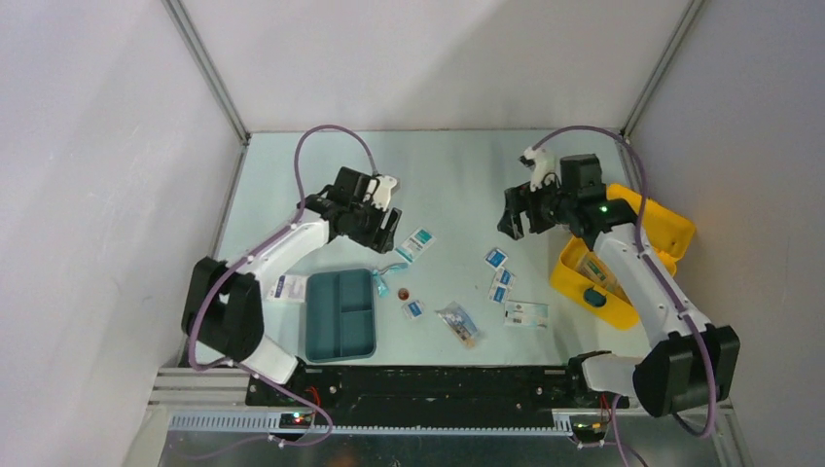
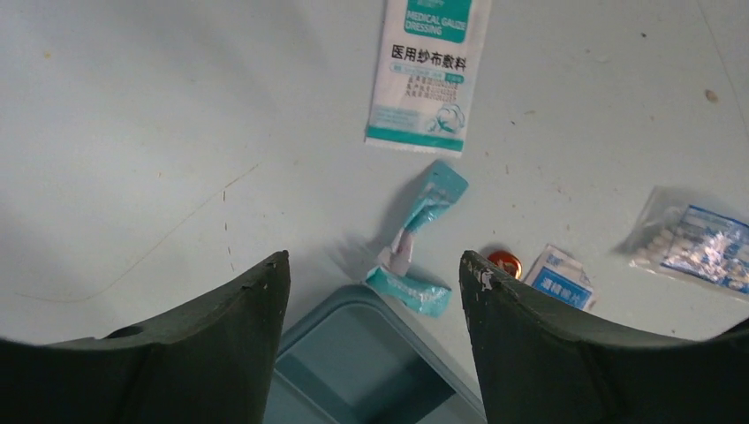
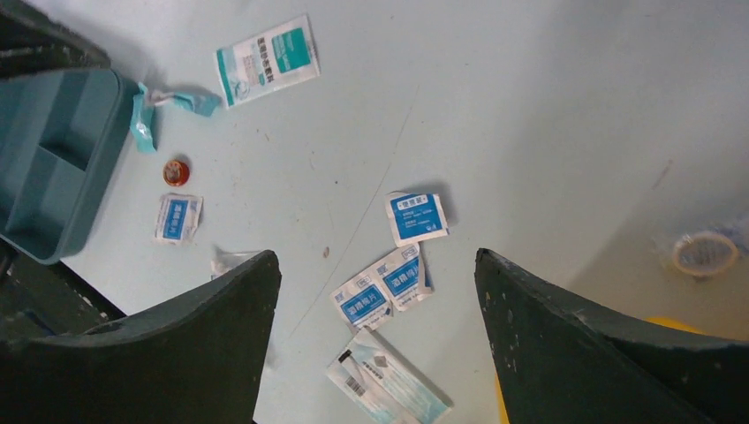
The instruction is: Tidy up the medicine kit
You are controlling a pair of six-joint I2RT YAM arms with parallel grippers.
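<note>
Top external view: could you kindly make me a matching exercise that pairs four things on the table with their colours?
Things:
1. medicine kit
2. divided tray
3. gauze dressing packet
4. small round object right of the tray

Colours:
A. white with teal print
B. red
C. bright yellow
D. dark teal

Pairs: 1-C, 2-D, 3-A, 4-B
</note>
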